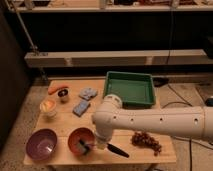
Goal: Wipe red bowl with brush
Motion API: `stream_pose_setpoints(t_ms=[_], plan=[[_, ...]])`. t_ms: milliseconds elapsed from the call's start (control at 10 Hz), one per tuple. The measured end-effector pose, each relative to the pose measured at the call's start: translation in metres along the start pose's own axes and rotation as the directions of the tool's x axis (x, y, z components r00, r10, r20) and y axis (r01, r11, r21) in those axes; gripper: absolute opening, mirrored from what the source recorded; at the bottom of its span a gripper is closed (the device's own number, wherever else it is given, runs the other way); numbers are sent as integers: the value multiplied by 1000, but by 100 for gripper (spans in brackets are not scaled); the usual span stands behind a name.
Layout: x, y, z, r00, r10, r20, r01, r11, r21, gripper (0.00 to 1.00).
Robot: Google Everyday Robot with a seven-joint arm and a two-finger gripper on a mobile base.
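Observation:
The red bowl [75, 135] sits near the front edge of the wooden table [62, 125], left of centre. My gripper [96, 144] hangs from the white arm [150, 121] over the bowl's right rim, mostly hidden by the wrist. It holds the brush. The brush's grey-and-dark head [83, 146] is down inside the bowl. Its slim black handle [119, 150] sticks out to the right over the table.
A purple bowl [41, 144] stands left of the red bowl. Behind are a cream cup [48, 106], two blue-grey sponges [81, 108], a small dark cup [63, 95] and a carrot [56, 89]. A green tray [127, 75] is at the back right, grapes [146, 141] at the front right.

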Motion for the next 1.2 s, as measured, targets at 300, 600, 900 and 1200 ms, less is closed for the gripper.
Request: stream_pose_setpoints(t_ms=[300,600,900,1200], plan=[[-7,18,-2,999,38,10,-37,999,-13,0],[3,47,-2,998,60,16,-59,998,-24,0],[22,54,1,999,53,14,-52,998,-21,0],[48,44,3,1000,7,-6,-7,1000,-13,0]])
